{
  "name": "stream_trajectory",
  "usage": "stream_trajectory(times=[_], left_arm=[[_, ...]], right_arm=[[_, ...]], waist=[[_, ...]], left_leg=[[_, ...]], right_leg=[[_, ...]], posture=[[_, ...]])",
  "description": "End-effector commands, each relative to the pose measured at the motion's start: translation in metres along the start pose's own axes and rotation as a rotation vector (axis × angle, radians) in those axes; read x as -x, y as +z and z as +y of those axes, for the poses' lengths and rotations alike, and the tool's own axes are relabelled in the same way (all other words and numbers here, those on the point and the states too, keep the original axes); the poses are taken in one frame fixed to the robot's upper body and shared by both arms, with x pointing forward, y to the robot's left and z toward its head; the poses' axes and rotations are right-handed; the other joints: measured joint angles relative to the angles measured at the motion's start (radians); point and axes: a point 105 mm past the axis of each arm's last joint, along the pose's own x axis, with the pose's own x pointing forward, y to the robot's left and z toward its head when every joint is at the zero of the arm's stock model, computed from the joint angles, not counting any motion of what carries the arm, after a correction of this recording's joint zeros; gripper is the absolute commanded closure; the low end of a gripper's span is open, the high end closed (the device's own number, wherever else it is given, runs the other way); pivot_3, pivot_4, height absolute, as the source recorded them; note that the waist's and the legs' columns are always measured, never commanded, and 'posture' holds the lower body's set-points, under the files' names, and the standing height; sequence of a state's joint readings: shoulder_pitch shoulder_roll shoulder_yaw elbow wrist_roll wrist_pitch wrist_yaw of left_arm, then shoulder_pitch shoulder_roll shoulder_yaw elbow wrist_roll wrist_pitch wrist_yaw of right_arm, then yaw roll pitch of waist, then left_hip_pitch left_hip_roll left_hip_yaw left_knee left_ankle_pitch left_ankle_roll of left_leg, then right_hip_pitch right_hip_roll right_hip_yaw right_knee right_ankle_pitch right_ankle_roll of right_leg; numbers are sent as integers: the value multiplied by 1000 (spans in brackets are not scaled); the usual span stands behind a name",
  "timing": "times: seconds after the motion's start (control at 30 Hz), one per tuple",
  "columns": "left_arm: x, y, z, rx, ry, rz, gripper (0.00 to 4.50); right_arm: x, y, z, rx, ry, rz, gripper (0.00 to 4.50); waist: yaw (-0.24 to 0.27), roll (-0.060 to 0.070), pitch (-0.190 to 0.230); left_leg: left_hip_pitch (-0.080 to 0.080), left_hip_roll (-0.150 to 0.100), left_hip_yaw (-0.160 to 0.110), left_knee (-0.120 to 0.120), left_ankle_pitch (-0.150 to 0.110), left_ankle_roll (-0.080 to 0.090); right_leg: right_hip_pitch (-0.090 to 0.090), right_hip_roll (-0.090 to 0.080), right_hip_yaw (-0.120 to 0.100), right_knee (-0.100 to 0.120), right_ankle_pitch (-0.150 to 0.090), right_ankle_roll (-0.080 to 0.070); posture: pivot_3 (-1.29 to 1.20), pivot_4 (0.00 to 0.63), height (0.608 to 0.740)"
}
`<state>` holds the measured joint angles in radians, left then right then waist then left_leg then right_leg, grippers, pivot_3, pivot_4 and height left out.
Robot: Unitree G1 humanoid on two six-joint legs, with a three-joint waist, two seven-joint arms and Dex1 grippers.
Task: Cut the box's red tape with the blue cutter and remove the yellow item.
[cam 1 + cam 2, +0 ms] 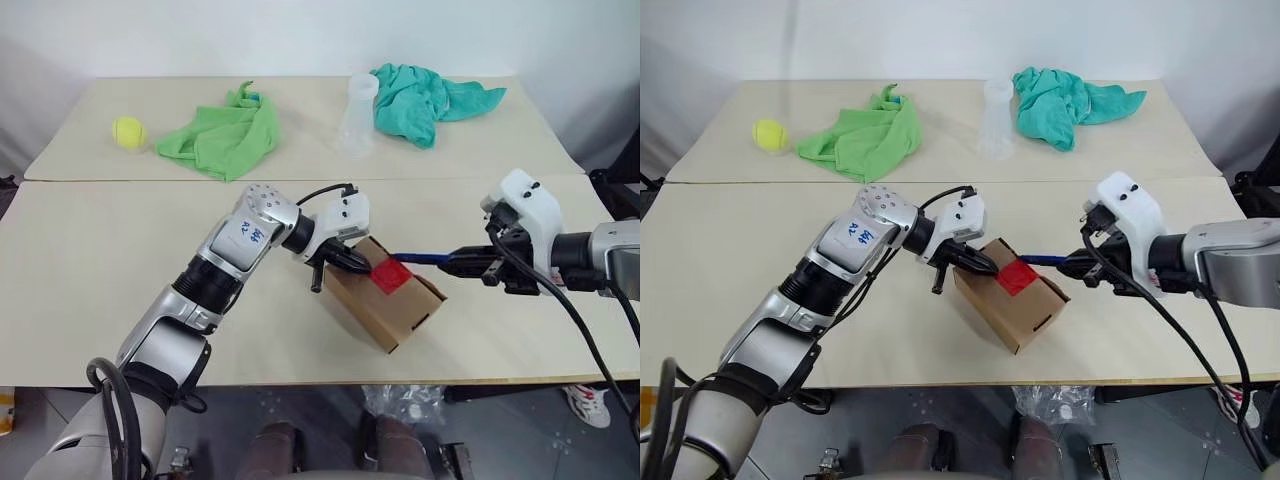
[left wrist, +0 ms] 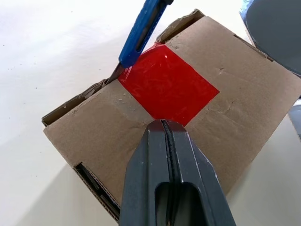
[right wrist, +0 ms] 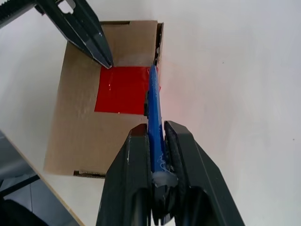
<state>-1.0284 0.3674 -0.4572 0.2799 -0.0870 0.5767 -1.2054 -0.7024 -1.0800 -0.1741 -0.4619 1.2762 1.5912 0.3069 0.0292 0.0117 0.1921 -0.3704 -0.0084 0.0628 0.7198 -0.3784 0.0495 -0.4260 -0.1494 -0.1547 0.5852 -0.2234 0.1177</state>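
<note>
A small brown cardboard box point(image 1: 388, 300) sits near the table's front edge, its flaps closed and a square of red tape point(image 1: 391, 275) over the top seam. My left gripper point(image 1: 360, 264) is shut, its tip pressed on the box top at the tape's edge. From the right, my right gripper point(image 1: 468, 263) is shut on the blue cutter point(image 1: 422, 259), which slants down to the box. The cutter's blade tip point(image 2: 115, 72) meets the far edge of the red tape point(image 2: 165, 86) at the seam. The yellow item is hidden.
At the back of the table lie a tennis ball point(image 1: 129, 132), a green cloth point(image 1: 224, 136), a clear plastic cup point(image 1: 358, 115) and a teal cloth point(image 1: 428, 98). A seam runs across the table behind the box.
</note>
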Motion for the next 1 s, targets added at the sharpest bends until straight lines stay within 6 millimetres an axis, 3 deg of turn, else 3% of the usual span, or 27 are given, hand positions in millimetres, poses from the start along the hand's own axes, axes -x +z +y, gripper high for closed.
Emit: stream_trajectory(times=[0.03,0.37,0.73,1.0], left_arm=[[-8,-39,-3,87,-5,169,4500],[-7,-52,0,39,-11,305,4500],[-11,-51,0,38,2,298,4500],[-13,-51,-1,40,3,288,4500]], right_arm=[[-1,-6,6,8,41,57,4343],[0,-2,9,33,74,78,4343],[5,-11,16,36,123,142,4343],[-3,-13,16,25,141,151,4343]], waist=[[0,0,0],[-3,-1,-5],[-2,-1,-9],[-3,-3,-12]], left_leg=[[0,0,0,0,0,0],[1,1,0,0,0,0],[1,1,0,0,0,0],[2,2,-1,0,-1,-1]], right_leg=[[0,0,0,0,0,0],[0,0,0,0,0,0],[1,0,0,-1,0,0],[1,0,0,-2,0,-1]], posture=[[0,150,740],[0,150,740],[0,150,740],[0,150,740]])
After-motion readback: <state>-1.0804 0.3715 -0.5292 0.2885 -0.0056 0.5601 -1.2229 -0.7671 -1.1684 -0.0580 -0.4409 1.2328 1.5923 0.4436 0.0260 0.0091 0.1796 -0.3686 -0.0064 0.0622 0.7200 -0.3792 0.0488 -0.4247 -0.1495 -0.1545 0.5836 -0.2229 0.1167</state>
